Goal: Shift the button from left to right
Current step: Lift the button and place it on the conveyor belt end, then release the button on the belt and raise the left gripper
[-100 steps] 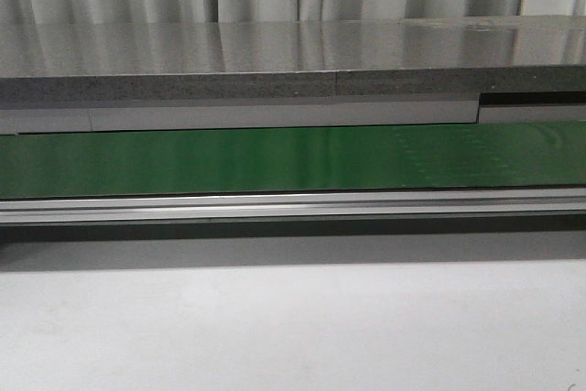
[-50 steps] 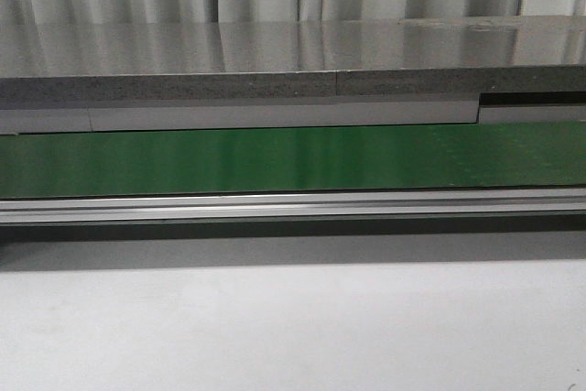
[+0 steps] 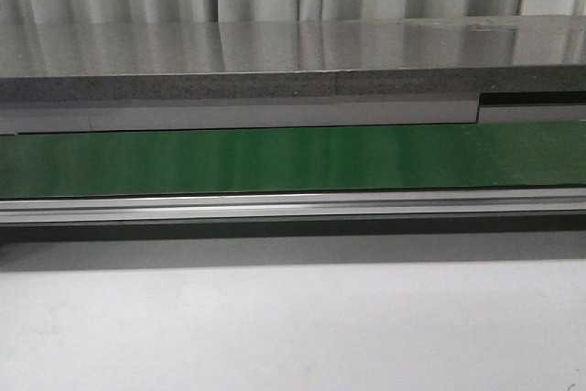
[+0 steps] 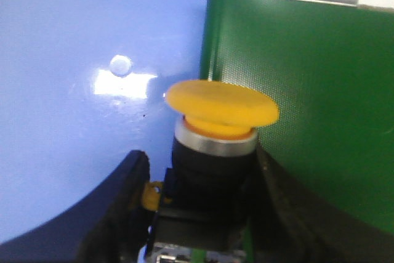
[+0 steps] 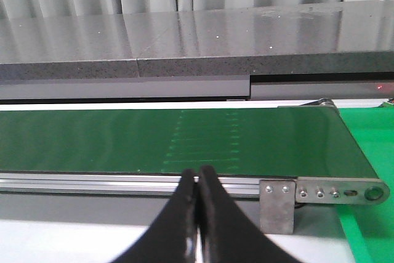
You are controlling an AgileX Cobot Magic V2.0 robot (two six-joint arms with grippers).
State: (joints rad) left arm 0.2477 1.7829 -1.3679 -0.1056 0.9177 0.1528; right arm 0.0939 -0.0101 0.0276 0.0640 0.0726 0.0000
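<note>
A: Where is the button (image 4: 217, 146) sitting right now?

B: It is sitting between the fingers (image 4: 120, 214) of the left gripper (image 4: 200, 214), cap pointing away from the palm. The black body is wedged between the two dark fingers, which are pressing on it from either side, so the left gripper is grasping the button. The yellow cap is sticking out past the fingertips.

A: Why by the body and not the cap?

B: I am judging that the blocky body is giving flat faces to squeeze, while the round cap would be slipping. This hold is also leaving the cap free.

A: And where is that against the belt (image 4: 301, 109)?

B: The button is hanging just beside the belt's end, over a blue surface (image 4: 74, 90) next to it (the belt's metal edge is showing close behind the cap). Whether the cap is touching anything, I cannot tell.

A: What is the right gripper (image 5: 198, 214) doing?

B: Its fingers are meeting with no gap and nothing between them, so it is clenched and empty. It is waiting on the near side of the belt (image 5: 172, 137), facing across it, near the roller end by a green mat (image 5: 369, 146).

A: So a hand-over is coming?

B: Probably by way of the belt: the front view is showing the belt (image 3: 293, 160) bare, with no arm or button on it, so the move rightward is looking barely begun.
</note>
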